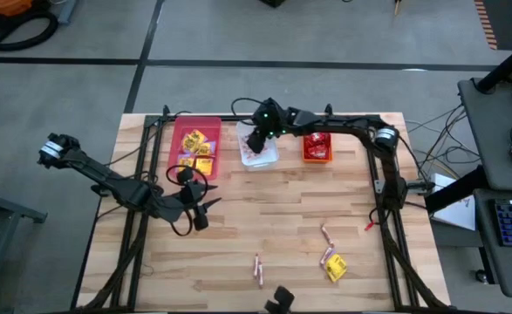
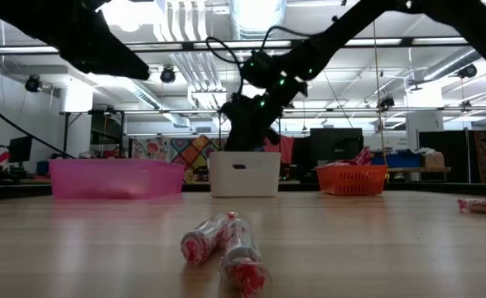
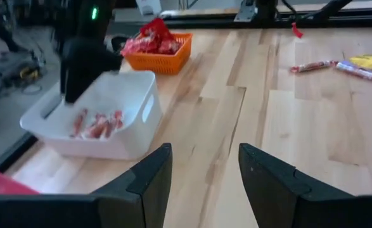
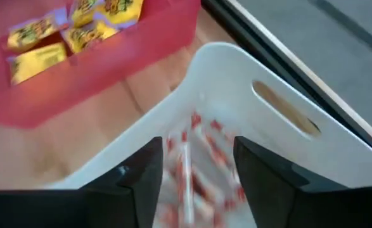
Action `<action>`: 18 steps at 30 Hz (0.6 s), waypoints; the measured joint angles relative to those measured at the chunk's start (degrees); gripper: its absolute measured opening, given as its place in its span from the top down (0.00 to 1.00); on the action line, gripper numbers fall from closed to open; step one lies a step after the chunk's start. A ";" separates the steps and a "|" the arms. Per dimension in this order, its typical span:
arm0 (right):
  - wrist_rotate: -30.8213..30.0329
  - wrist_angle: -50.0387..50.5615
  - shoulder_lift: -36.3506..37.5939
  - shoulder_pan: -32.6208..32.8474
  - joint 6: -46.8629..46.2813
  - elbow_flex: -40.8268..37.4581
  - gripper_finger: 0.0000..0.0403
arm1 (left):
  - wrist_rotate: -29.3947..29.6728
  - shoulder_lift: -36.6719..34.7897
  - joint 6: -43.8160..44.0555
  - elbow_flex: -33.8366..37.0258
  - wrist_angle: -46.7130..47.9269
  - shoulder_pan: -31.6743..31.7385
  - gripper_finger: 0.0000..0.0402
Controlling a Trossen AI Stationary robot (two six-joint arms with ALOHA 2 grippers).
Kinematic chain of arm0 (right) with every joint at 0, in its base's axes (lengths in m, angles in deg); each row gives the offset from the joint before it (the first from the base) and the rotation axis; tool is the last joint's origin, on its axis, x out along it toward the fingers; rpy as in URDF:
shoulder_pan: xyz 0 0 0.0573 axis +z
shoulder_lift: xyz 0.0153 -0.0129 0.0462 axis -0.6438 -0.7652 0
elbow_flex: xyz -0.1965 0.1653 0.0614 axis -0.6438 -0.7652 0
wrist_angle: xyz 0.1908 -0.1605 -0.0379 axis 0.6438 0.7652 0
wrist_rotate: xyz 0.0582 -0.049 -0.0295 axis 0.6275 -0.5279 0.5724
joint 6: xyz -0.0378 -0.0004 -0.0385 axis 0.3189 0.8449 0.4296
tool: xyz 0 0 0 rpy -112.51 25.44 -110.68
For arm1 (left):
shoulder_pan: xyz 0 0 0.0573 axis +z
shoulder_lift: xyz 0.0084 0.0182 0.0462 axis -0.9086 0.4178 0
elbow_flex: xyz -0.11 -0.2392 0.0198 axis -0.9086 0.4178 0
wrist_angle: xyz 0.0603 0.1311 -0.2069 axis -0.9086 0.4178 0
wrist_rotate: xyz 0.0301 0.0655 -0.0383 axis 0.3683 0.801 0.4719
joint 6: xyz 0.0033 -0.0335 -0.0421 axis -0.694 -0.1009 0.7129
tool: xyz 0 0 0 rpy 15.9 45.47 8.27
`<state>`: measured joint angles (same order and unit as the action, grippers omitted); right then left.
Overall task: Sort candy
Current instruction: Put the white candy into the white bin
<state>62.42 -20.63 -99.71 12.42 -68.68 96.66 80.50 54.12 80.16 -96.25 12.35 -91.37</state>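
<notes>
My right gripper (image 1: 256,142) (image 4: 195,144) stands open above the white bin (image 1: 260,150) (image 4: 249,120), which holds several pinkish-red stick candies (image 3: 97,123). A blurred stick (image 4: 186,174) shows in the gap between the fingers, over the bin's inside, touching neither. The pink bin (image 1: 195,148) holds yellow packets (image 4: 40,57); the orange bin (image 1: 317,146) holds red packets (image 3: 149,39). My left gripper (image 1: 200,208) (image 3: 205,155) hangs open and empty over the table's left middle. Loose sticks (image 1: 258,269) (image 1: 326,244) and a yellow packet (image 1: 336,269) lie flat near the front edge.
The three bins stand in a row along the table's far edge. A small red bit (image 1: 369,226) lies by the right frame rail. Black frame rails (image 1: 386,201) run along the table's left, right and far sides. Bare wood lies between the bins and the loose candy.
</notes>
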 joint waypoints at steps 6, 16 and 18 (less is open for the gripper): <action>7.35 16.59 8.23 2.76 -1.13 0.02 0.51 | -0.20 1.85 5.85 0.04 0.81 0.00 0.59; 12.56 39.62 18.36 20.68 -12.43 -0.12 0.56 | -5.03 3.20 17.08 -0.07 0.96 -0.02 0.59; 12.51 43.28 19.25 25.14 -16.10 -0.26 0.56 | -6.25 3.20 19.77 -0.08 0.91 -0.02 0.59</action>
<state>74.93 22.65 -80.46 37.55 -84.78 96.40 74.25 57.31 99.93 -96.33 13.27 -91.39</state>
